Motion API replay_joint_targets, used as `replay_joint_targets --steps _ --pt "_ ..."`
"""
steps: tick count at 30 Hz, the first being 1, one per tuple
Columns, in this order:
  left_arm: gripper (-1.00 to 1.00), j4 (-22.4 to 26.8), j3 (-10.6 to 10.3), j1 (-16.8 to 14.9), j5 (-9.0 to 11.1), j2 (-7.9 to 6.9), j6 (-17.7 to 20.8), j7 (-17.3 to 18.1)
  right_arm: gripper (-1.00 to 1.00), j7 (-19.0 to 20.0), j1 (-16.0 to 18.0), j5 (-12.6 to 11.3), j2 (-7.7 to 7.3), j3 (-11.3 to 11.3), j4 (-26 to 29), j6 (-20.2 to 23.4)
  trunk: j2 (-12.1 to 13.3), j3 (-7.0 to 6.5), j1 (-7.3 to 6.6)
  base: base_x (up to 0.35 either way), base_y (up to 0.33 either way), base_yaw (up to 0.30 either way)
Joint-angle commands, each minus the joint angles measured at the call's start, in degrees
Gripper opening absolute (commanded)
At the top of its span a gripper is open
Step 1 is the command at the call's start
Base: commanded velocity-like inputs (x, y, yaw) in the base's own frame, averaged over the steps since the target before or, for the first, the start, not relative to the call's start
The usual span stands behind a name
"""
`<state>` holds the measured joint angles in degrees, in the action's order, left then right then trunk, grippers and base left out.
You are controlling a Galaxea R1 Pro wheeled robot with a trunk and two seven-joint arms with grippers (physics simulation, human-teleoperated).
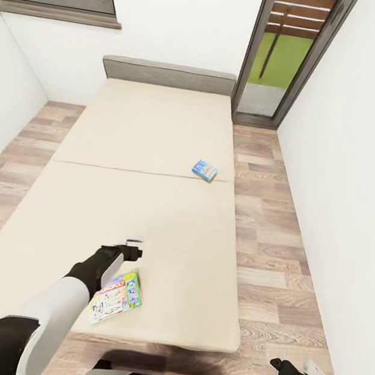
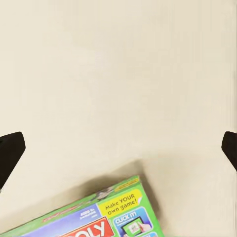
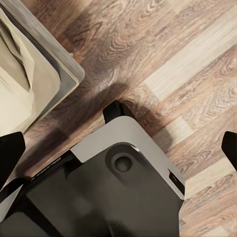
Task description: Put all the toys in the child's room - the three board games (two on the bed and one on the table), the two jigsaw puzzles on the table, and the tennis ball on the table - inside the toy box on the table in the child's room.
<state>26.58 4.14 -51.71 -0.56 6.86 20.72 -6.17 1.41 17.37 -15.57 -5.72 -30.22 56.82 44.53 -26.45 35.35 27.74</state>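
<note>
2 grippers in play. Left gripper (image 1: 133, 247) hangs over the bed (image 1: 86, 207), just past the far edge of a green-bordered board game (image 1: 117, 298); its fingers are spread wide, nothing between them. Left wrist view: dark fingertips (image 2: 10, 155) sit far apart over bare beige mattress, and the game box (image 2: 94, 217) shows a corner with "Make YOUR own game!" printed on it. Box lies flat near the foot of the bed, not touched by the gripper.

Right gripper (image 1: 288, 370) is low beside the robot, over the wood-plank floor (image 1: 268, 286), well clear of the bed. Fingers released and apart, empty; right wrist view looks down on the robot's grey base (image 3: 108, 187) and the bed corner (image 3: 34, 74).

1 more board game, small blue box (image 1: 205, 170), lies flat near the bed's right edge, about mid-length, well apart from the first. Grey headboard (image 1: 168, 76) is at the far end, against the white wall.
</note>
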Motion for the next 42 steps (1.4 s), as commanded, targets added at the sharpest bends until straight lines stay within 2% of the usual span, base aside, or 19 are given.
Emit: replay_joint_targets --steps 1,12,26,42 --pt "1.0 0.2 0.3 -0.6 -0.1 0.17 0.7 -0.1 1.0 0.2 0.0 0.0 0.01 -0.1 0.1 0.3 -0.1 0.16 0.02 0.0 0.0 0.0" --pt "1.0 0.2 0.3 -1.7 0.0 0.97 1.4 -0.1 1.0 0.2 0.0 0.0 0.01 -0.1 0.0 0.3 -0.1 1.2 0.02 0.0 0.0 0.0" --pt "1.0 -1.0 0.2 -1.8 -0.1 0.97 1.3 -0.1 1.0 0.2 0.0 0.0 0.01 -0.1 0.0 0.3 -0.1 2.52 0.02 0.0 0.0 0.0" --pt "1.0 -2.3 -0.2 -1.8 -2.8 0.78 0.7 -0.1 1.0 0.4 0.0 0.2 0.01 0.0 0.1 0.2 -0.1 3.75 0.02 0.0 0.0 0.0"
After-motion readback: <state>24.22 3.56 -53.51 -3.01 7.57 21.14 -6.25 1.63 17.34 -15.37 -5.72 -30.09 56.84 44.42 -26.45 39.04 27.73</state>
